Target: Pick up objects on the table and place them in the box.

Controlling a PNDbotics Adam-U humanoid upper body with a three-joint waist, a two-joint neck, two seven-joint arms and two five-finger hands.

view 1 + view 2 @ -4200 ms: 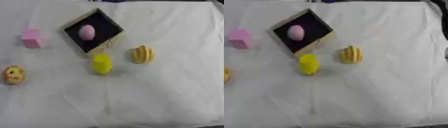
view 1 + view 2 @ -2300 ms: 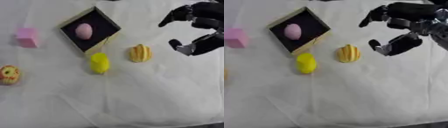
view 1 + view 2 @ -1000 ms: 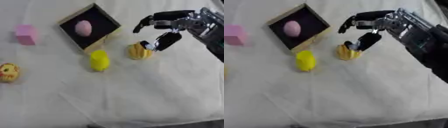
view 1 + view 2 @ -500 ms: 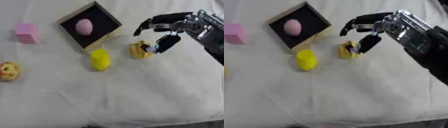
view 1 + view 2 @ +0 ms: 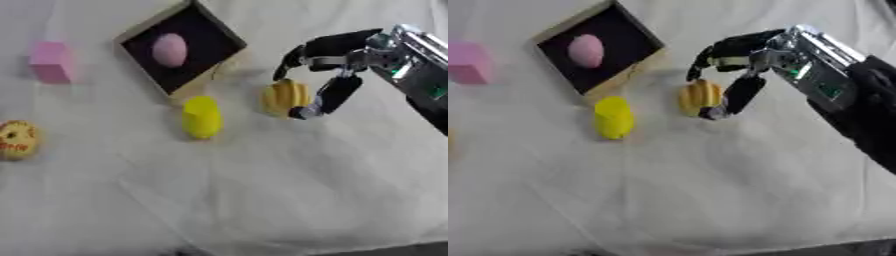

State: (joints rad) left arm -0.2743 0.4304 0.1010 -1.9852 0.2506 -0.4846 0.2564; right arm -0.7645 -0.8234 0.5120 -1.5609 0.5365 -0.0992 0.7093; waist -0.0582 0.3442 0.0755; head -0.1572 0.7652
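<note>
Four things lie loose on your white-draped desk [image 5: 262,200], and one more sits in the box. At your far left, the pink block [image 5: 51,61] rests near the upper edge, and below it the round orange-yellow piece with red marks [image 5: 17,139] lies at the left border, well apart from everything else. Next comes the box [image 5: 214,70], a black-lined tray with a pale wooden rim, turned corner-on like a diamond; the pink egg-shaped thing [image 5: 170,49] lies inside it. Just below the box's lower corner, the yellow upright piece [image 5: 202,116] stands on the cloth, near the rim but whether it touches I cannot tell. To its right sits the ribbed orange-yellow croissant [image 5: 284,97], also close to the box's right-hand rim.

Your right hand [image 5: 325,65] comes in from the upper right and hangs over that ribbed croissant: the fingers [image 5: 306,49] arch above its top and the thumb [image 5: 325,98] drops down along its right side, tip right at the croissant. The hand is curved and half-spread around the croissant, and the pictures do not show it clamped on it. Your left hand shows in neither view.
</note>
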